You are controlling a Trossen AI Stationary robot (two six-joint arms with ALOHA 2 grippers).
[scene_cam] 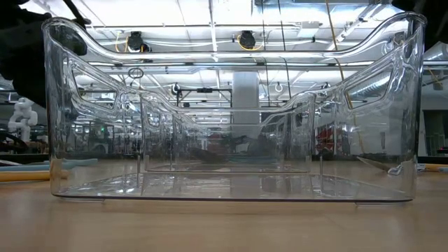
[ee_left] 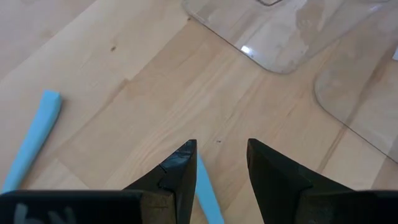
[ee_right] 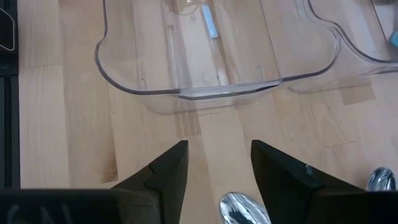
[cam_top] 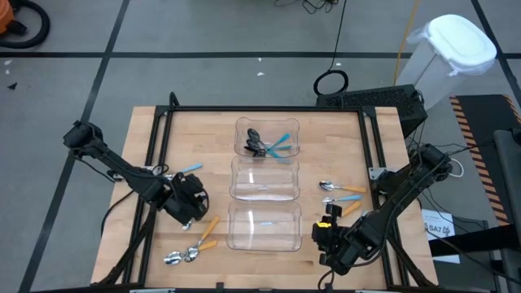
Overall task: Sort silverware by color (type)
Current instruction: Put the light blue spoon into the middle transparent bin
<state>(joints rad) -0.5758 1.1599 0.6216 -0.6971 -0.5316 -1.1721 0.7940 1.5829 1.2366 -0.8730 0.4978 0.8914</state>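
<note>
Wooden table [cam_top: 155,244] carrying three clear plastic bins in a row down its middle. Far bin [cam_top: 267,137]: several dark-bowled spoons [cam_top: 259,146] with light-blue handles, heaped together. Middle bin [cam_top: 265,178]: nothing discernible inside. Near bin [cam_top: 264,225]: one light-blue piece [ee_right: 209,23] lying on its floor. On the left side of the table: one blue-handled spoon [cam_top: 189,168] beside the left arm, and a cluster of silver-bowled spoons with orange handles [cam_top: 195,244] near the front edge. On the right side: silver-bowled spoons [cam_top: 342,194] with blue and orange handles, lying just beside the middle bin. Left gripper [ee_left: 219,163]: low over the bare wood left of the near bin, fingers apart, a light-blue handle [ee_left: 208,196] lying between them, not clamped. Right gripper [ee_right: 217,165]: well above the table right of the near bin, fingers apart and empty, a shiny spoon bowl [ee_right: 239,208] on the wood under them.
</note>
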